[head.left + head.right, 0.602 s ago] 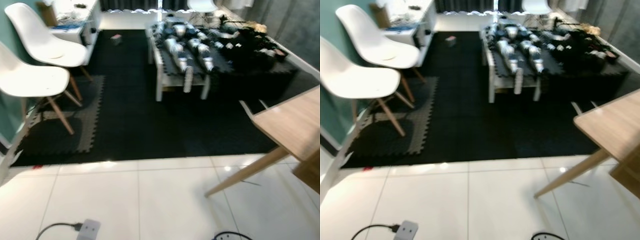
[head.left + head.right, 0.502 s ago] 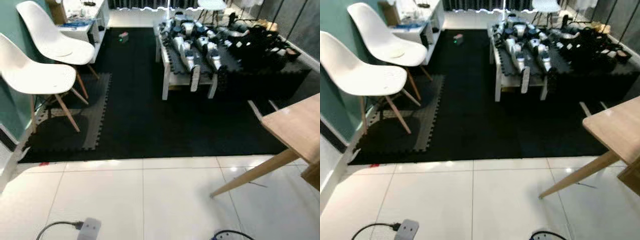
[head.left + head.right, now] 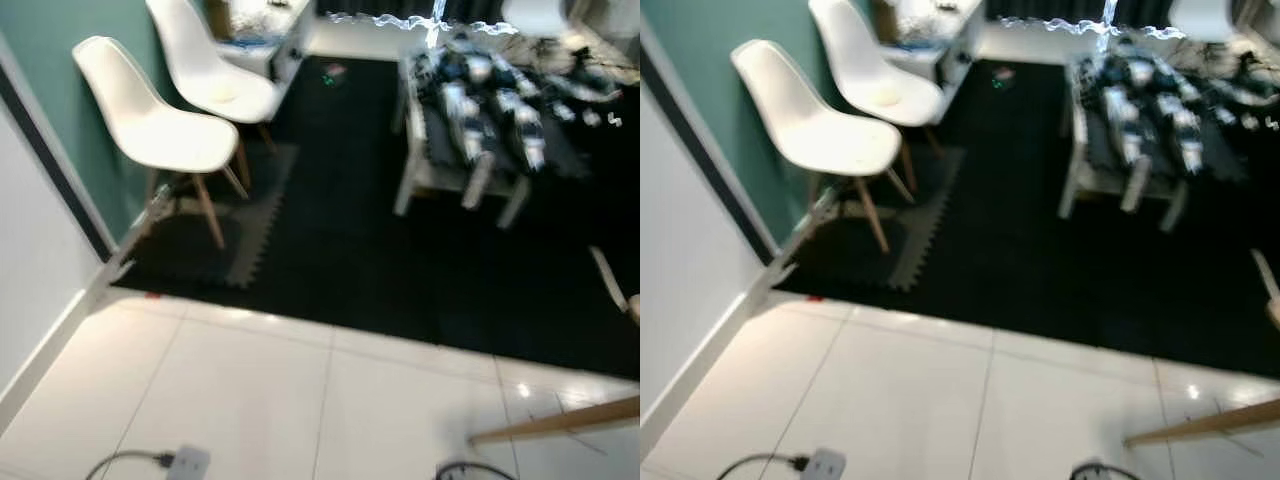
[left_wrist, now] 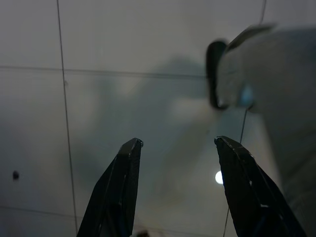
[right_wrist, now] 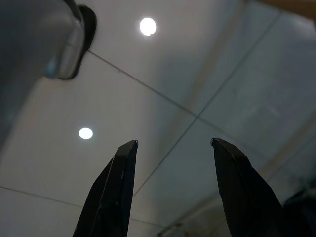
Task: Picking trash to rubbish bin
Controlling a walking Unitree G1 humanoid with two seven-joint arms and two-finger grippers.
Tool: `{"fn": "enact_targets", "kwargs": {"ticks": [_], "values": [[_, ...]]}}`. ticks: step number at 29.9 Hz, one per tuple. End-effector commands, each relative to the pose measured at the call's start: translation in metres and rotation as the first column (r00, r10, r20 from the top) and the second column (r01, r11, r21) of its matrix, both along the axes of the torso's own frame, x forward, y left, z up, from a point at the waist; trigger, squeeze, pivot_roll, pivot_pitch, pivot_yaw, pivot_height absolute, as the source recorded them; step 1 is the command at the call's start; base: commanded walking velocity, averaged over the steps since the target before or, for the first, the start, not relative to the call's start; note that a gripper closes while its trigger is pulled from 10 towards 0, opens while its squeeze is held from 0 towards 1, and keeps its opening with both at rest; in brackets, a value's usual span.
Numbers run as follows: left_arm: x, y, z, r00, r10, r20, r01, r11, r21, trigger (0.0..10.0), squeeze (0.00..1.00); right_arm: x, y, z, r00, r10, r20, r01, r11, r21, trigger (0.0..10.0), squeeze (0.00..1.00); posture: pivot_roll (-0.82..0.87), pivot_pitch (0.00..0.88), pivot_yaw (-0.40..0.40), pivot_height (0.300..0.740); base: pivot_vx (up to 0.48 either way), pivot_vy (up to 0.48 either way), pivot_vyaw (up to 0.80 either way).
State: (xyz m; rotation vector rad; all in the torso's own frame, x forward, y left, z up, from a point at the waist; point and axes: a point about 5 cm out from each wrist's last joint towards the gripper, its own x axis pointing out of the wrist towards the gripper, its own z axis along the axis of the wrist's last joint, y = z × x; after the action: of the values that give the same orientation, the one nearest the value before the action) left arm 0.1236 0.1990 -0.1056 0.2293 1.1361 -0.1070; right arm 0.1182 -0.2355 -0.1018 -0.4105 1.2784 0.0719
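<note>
A small piece of trash point(image 3: 335, 72) with a green and reddish tint lies far back on the black floor mat point(image 3: 350, 240), between the white cabinet and the low table. My left gripper point(image 4: 177, 143) hangs over the white tile floor, open with nothing between its fingers. My right gripper point(image 5: 173, 143) also hangs over the tiles, open and empty. Both are far from the trash. No bin can be made out.
Two white shell chairs point(image 3: 160, 130) point(image 3: 215, 75) stand along the teal wall at the left. A low white table point(image 3: 470, 130) carries several silver-black parts. A wooden table leg point(image 3: 560, 425) slants in at the lower right. A grey part of my own body with a cable point(image 3: 185, 462) shows above the tiles.
The camera has swung left: the chairs and wall have shifted toward the middle, and the wooden table top has slid out at the right. Nothing in the room itself has moved.
</note>
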Motion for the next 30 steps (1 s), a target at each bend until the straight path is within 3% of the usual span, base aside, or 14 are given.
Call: {"fn": "enact_targets", "kwargs": {"ticks": [1, 11, 17, 30], "values": [[-0.001, 0.003, 0.0, 1.0, -0.011, -0.007, 0.011, 1.0, 0.011, 10.0, 0.0, -0.009, -0.001, -0.002, 0.999, 0.01, -0.034, -0.01, 1.0, -0.004, 10.0, 0.0, 0.07, 0.091, -0.02, 0.74, 0.0, 0.0, 0.77], [-0.003, 0.003, 0.0, 0.999, -0.045, -0.03, 0.046, 0.999, 0.011, 10.0, 0.0, -0.003, 0.009, -0.003, 1.0, 0.022, -0.017, -0.022, 1.0, 0.005, 10.0, 0.0, 0.07, 0.069, -0.012, 0.74, 0.0, 0.0, 0.77], [0.004, 0.002, 0.001, 0.999, -0.04, -0.019, 0.04, 0.999, -0.002, 10.0, 0.0, -0.003, 0.007, -0.002, 1.0, 0.02, -0.015, -0.02, 1.0, 0.001, 10.0, 0.0, 0.07, 0.064, -0.013, 0.74, 0.0, 0.0, 0.77], [0.005, -0.003, 0.001, 0.999, -0.024, -0.025, 0.023, 0.999, -0.036, 10.0, 0.0, -0.004, 0.002, -0.002, 1.0, 0.001, -0.012, -0.002, 1.0, -0.006, 10.0, 0.0, 0.05, 0.063, -0.013, 0.74, 0.0, 0.0, 0.77]]}}
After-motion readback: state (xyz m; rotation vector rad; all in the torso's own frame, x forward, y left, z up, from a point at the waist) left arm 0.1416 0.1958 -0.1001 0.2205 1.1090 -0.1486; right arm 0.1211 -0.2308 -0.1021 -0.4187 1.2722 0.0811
